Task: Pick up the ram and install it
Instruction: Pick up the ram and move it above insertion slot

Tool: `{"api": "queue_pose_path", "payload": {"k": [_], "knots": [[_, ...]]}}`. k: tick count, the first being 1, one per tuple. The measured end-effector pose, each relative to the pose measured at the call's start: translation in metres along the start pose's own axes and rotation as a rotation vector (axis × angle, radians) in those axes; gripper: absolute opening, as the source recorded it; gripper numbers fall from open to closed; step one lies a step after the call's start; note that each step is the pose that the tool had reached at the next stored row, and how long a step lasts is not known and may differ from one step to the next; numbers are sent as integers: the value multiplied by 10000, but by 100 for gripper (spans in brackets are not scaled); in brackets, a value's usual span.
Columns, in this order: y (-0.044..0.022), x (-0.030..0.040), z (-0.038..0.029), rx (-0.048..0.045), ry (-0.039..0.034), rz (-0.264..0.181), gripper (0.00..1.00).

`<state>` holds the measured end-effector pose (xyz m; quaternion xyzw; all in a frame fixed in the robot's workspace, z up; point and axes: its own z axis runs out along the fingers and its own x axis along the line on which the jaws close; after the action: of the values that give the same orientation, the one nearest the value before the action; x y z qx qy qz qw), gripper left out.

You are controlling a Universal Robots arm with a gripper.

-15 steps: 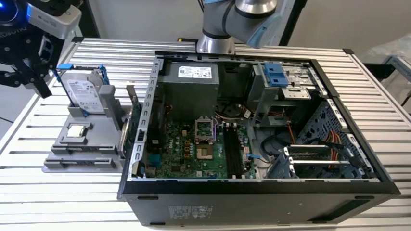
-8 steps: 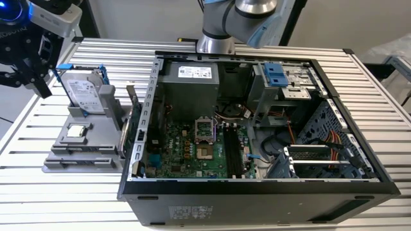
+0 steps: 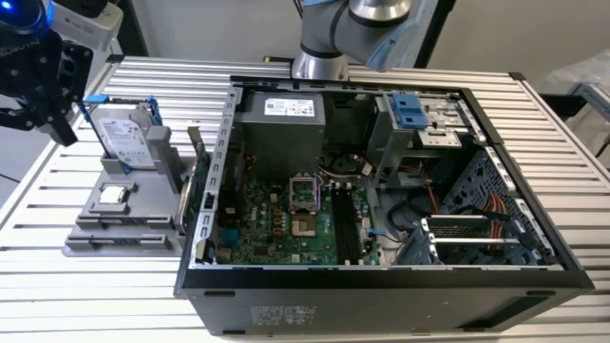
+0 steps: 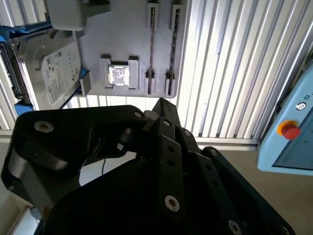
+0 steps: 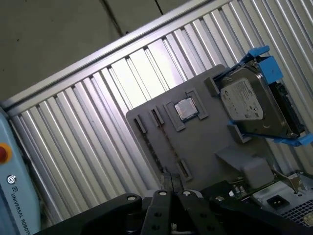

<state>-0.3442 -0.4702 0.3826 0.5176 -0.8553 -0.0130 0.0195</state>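
Note:
In both wrist views the ram (image 4: 151,49) (image 5: 168,142) appears as a thin dark stick standing on edge in a slot of the grey holder (image 3: 124,239), beside the square silver processor (image 4: 119,75). My black gripper (image 3: 65,134) hangs high over the table at the exterior view's left, above and beside the holder. Its fingers (image 5: 169,185) are shut together with nothing between them. Inside the open computer case (image 3: 381,293) lie the long black motherboard slots (image 3: 343,229).
A hard drive (image 3: 128,139) in a blue frame stands upright at the back of the holder. The arm's base (image 3: 324,43) rises behind the case. A light-blue pendant with a red button (image 4: 291,131) sits beyond the table's edge.

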Motion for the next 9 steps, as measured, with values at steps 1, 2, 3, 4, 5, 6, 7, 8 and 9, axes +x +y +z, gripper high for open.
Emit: {"api": "queue_pose_path", "payload": {"k": [1, 2, 3, 4, 5, 6, 7, 8, 9], "knots": [[0, 0, 1, 35, -16, -75, 0], [0, 0, 3, 85, -38, -154, 0], [-1, 0, 4, 135, -60, -242, 0], [-1, 0, 5, 168, -72, -326, 0], [-2, 0, 8, 191, -80, -433, 0], [-2, 0, 10, 201, -81, -532, 0], [-1, 0, 11, 207, -81, -626, 0], [-1, 0, 13, 209, -78, -717, 0], [-1, 0, 16, 210, -77, -808, 0]]}}
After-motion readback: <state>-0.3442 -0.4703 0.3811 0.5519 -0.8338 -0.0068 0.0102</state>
